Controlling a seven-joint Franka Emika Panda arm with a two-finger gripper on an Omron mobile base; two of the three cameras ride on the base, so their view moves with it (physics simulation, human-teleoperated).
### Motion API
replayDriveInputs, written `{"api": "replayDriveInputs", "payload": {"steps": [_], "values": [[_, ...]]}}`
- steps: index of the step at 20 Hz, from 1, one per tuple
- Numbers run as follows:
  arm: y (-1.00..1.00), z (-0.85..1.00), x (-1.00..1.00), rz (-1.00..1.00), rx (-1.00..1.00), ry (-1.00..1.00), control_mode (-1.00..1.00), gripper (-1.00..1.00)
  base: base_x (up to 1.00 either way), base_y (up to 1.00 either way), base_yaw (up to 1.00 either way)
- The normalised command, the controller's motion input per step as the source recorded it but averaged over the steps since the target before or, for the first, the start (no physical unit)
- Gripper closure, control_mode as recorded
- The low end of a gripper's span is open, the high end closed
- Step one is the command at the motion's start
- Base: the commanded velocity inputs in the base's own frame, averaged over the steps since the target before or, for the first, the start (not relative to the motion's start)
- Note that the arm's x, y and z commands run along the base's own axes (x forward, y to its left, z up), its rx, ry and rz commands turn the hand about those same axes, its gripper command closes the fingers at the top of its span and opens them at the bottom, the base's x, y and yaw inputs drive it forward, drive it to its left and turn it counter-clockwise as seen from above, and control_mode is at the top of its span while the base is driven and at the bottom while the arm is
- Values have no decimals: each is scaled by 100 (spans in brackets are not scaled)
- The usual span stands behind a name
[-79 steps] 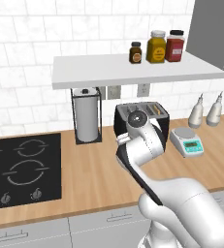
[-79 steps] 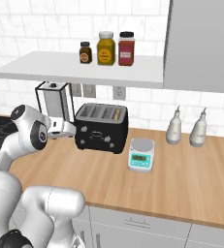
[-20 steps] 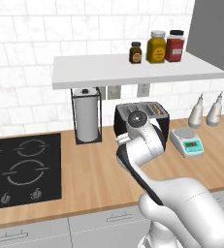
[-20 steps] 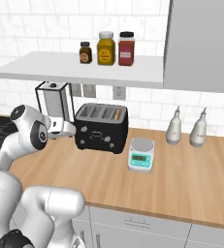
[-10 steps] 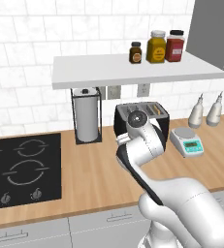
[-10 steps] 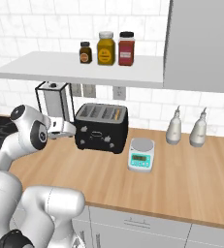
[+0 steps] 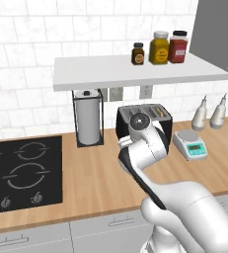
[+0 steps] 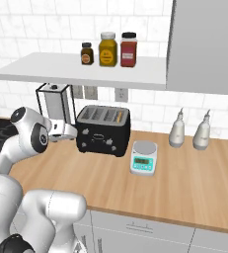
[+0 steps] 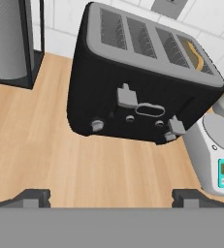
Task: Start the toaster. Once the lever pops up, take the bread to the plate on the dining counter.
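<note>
The black four-slot toaster (image 9: 142, 92) stands on the wood wall counter against the tiles, also seen as the toaster (image 8: 103, 131) and, partly behind my arm, the toaster (image 7: 150, 118). The tan bread (image 9: 195, 52) sits down in its far right slot; it shows as the bread (image 8: 119, 116) and the bread (image 7: 158, 111). Two grey levers are on the toaster's face, one at the left (image 9: 127, 96) and one lower right (image 9: 176, 126). My gripper (image 9: 111, 197) is open, a short way in front of the toaster's face and touching nothing; from the side my gripper (image 8: 72, 131) sits just left of the toaster. The plate and dining counter are out of view.
A white scale (image 8: 144, 157) sits right of the toaster. A paper towel holder (image 8: 56, 106) stands at its left. Two bottles (image 8: 177, 129) are further right. A shelf (image 7: 135, 71) with jars hangs above. The black hob (image 7: 21, 170) lies at the left.
</note>
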Motion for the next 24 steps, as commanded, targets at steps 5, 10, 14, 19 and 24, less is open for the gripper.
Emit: {"api": "replayDriveInputs", "payload": {"steps": [5, 10, 14, 19, 24], "values": [[0, 0, 0, 0, 0, 0, -100, -100, 0, 0, 0], [0, 0, 0, 0, 0, 0, -100, -100, 0, 0, 0], [0, 0, 0, 0, 0, 0, -100, -100, 0, 0, 0], [0, 0, 0, 0, 0, 0, -100, -100, 0, 0, 0], [0, 0, 0, 0, 0, 0, -100, -100, 0, 0, 0]]}}
